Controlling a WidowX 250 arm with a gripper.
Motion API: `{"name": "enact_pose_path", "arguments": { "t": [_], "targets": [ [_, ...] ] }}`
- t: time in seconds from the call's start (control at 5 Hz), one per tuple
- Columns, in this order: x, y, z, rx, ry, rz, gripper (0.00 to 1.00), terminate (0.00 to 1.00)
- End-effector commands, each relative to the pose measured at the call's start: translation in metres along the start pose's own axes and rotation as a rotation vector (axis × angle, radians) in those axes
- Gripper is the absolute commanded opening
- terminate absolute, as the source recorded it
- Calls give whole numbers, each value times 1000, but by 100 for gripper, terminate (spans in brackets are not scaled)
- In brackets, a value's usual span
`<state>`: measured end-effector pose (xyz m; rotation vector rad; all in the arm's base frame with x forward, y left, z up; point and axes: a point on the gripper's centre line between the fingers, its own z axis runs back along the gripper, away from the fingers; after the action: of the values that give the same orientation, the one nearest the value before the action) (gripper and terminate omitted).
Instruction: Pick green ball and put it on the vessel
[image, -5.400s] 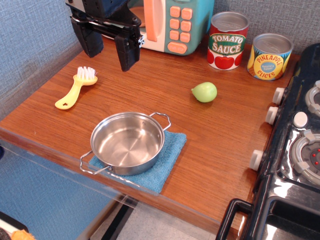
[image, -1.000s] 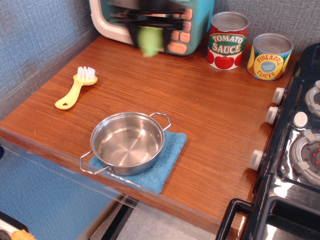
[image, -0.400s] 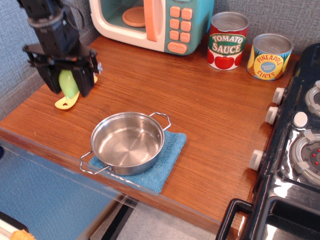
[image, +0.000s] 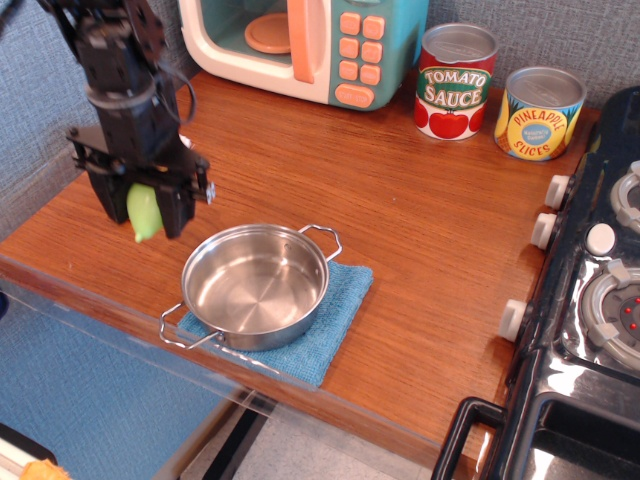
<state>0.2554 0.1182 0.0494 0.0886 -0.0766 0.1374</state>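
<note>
My black gripper (image: 143, 212) hangs above the left part of the wooden counter and is shut on the pale-green ball (image: 144, 210), whose pointed end sticks out below the fingers. It is held in the air just left of the steel vessel (image: 255, 285), a shallow shiny pan with two wire loop handles, which stands empty on a blue cloth (image: 325, 330) near the counter's front edge.
A toy microwave (image: 300, 45) stands at the back, with a tomato sauce can (image: 455, 80) and a pineapple can (image: 540, 112) to its right. A toy stove (image: 590, 290) fills the right side. The yellow brush is hidden behind my arm.
My gripper took the ball from mid-counter, swung it past the microwave to the left side, and has now come lower and nearer to the pan.
</note>
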Motion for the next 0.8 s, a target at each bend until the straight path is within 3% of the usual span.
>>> {"name": "enact_pose_path", "arguments": {
  "t": [0.0,0.2,0.4,0.6],
  "targets": [
    [1,20,-7,-36,1,-31,0,0],
    [2,22,-10,-40,17,-33,0,0],
    [2,22,-10,-33,34,-37,100,0],
    [3,21,-9,-21,44,-46,100,0]
  ]
}}
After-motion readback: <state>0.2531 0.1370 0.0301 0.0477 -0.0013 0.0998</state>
